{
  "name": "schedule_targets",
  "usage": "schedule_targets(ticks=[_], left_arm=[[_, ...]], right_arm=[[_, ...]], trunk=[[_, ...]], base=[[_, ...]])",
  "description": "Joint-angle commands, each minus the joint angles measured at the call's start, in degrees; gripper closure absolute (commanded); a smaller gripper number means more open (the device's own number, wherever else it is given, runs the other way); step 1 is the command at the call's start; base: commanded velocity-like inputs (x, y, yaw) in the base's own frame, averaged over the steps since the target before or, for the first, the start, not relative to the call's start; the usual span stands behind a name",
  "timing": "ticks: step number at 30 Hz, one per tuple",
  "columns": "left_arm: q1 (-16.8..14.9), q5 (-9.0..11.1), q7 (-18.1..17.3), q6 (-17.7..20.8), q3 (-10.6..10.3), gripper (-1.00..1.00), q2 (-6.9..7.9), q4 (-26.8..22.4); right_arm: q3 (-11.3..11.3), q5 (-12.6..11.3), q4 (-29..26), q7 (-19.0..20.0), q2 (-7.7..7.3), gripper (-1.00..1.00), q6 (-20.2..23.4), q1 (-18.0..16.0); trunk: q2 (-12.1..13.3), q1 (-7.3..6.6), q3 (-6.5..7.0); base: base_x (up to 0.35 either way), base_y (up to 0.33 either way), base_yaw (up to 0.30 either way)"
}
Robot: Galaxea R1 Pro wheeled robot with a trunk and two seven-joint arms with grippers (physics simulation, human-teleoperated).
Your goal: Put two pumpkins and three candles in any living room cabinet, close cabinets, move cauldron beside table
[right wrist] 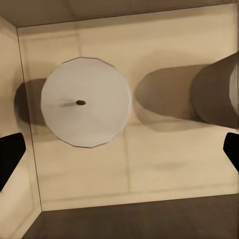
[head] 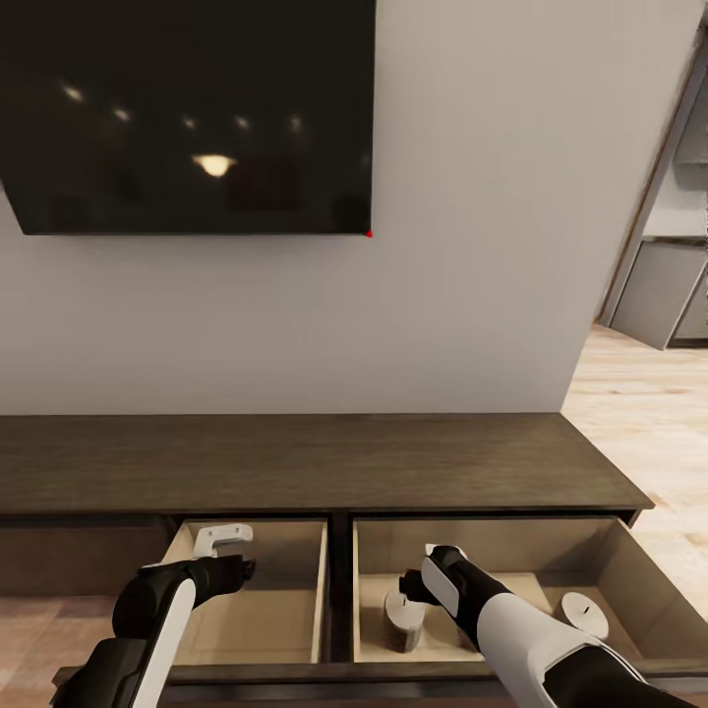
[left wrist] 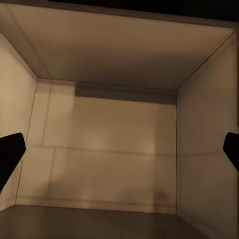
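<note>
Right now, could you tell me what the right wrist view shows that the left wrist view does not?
The right wrist view looks down on a white candle with its dark wick, standing on the drawer floor, and the side of a second candle at the frame's edge. The left wrist view looks into a drawer holding nothing visible, between spread fingertips. Both show pale beige drawer interiors and dark fingertips set wide apart at the frame edges, gripping nothing.
</note>
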Motion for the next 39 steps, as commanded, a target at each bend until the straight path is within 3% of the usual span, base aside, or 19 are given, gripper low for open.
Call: schedule_targets(ticks=[1,15,29,39], left_arm=[[-0.03,0.61,0.52,0.22,0.04,-1.0,-0.03,-0.03],[-0.13,0.28,0.52,0.22,0.22,-1.0,0.16,1.1],[-0.21,0.26,0.52,0.22,0.48,-1.0,0.06,11.62],[-0.21,0.26,0.52,0.22,0.48,-1.0,0.06,12.35]], right_arm=[[0.46,-0.61,-0.11,-0.42,-0.03,-1.0,0.29,-0.02],[0.07,-0.69,-0.04,-0.34,-0.07,-1.0,5.81,-0.02],[0.02,-0.68,-0.84,-0.3,-0.11,-1.0,5.53,0.14],[0.16,-0.69,-0.81,-0.3,-0.01,-1.0,5.47,0.23]], trunk=[[-0.01,-0.04,0.17],[0.18,-0.4,3.27],[0.37,-0.76,6.37],[0.94,-1.24,8.54]], base=[[0.0,0.0,0.0],[0.0,0.0,0.0],[0.0,0.0,0.0],[0.0,0.0,0.0]])
